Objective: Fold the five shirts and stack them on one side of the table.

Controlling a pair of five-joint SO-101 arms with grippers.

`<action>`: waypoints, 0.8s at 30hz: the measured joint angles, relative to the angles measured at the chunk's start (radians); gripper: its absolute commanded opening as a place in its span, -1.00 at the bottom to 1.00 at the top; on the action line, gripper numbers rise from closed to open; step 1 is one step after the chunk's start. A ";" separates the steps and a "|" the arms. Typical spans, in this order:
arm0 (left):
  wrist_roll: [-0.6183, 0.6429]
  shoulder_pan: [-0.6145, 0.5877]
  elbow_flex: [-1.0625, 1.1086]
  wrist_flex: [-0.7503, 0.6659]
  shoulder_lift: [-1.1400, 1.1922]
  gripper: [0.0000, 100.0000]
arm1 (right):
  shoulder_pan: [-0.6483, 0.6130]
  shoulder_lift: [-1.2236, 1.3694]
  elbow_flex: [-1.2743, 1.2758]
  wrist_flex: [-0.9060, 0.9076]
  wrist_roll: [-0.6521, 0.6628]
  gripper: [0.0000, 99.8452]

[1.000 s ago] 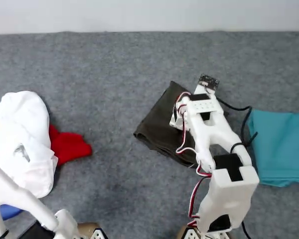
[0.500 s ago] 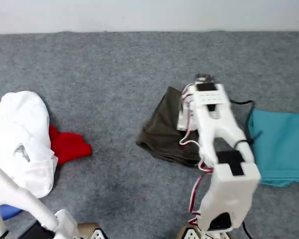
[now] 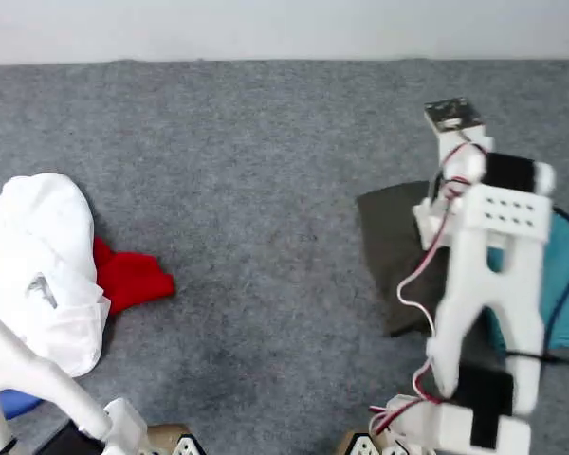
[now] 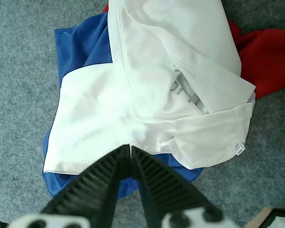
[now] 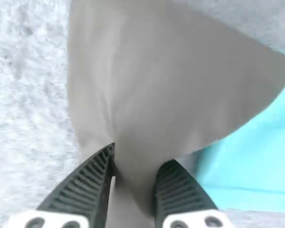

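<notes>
a: what's the right gripper (image 5: 133, 160) doing?

b: its jaws are parted only by a fold of the dark shirt (image 5: 171, 80) and pinch it between them. the cloth gathers into a ridge at the fingertips and fans out wide beyond them.

a: and where is that shirt on the table (image 3: 218, 142)?

b: on the right side in the high view, under the right arm (image 3: 488, 227). the visible part of the dark shirt (image 3: 389, 246) is a flat panel whose long axis runs from the near edge toward the far edge, slightly tilted. in the right wrist view its edge lies over the teal shirt (image 5: 249, 156), which sits at the table's right edge (image 3: 567, 284).

a: the left gripper (image 4: 131, 151)?

b: jaws pressed almost together, just a thin slit, nothing between them. the tips hang at the hem of the white shirt (image 4: 171, 85); i can't tell if they touch it.

a: what's under the white one?

b: a blue shirt (image 4: 83, 52) beneath it, and a red shirt (image 4: 270, 57) poking out on the side toward the table's middle (image 3: 128, 275).
</notes>
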 measured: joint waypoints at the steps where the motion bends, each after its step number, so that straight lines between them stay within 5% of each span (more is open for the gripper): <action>1: 0.000 0.000 0.000 0.000 0.000 -0.97 | 0.021 -0.026 0.000 0.000 0.025 -0.98; 11: 0.000 0.000 0.000 0.000 0.000 -0.97 | 0.252 -0.106 0.000 -0.058 0.244 -0.98; 24: 0.000 0.000 0.000 0.000 0.000 -0.97 | 0.428 0.074 0.014 -0.282 0.347 -0.98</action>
